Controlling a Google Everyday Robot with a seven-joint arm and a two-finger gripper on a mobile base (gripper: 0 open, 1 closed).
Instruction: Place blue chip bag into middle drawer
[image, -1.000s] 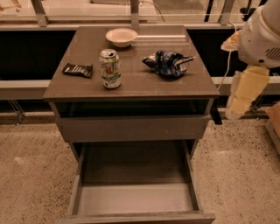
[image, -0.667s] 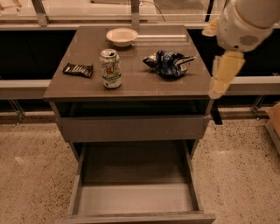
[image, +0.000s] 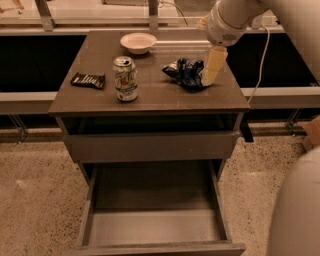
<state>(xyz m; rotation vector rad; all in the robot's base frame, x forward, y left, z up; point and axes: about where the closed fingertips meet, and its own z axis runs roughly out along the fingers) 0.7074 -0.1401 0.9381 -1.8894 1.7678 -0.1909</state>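
The blue chip bag (image: 182, 73) lies crumpled on the right part of the cabinet top (image: 150, 100). My gripper (image: 206, 79) hangs from the arm at the upper right and points down at the bag's right edge, still above it. The middle drawer (image: 155, 225) is pulled out wide below the cabinet, and its pale floor is bare. A flat closed front panel (image: 150, 146) sits above it.
A green-and-white soda can (image: 125, 78) stands left of the bag. A black candy wrapper (image: 88, 80) lies at the far left, and a white bowl (image: 138, 42) sits at the back. My own body (image: 295, 210) fills the lower right. A cable (image: 260, 55) hangs right of the cabinet.
My arm has swung left from beside the cabinet to over its top. The gripper has come down above the right edge of the chip bag. The bag has not moved.
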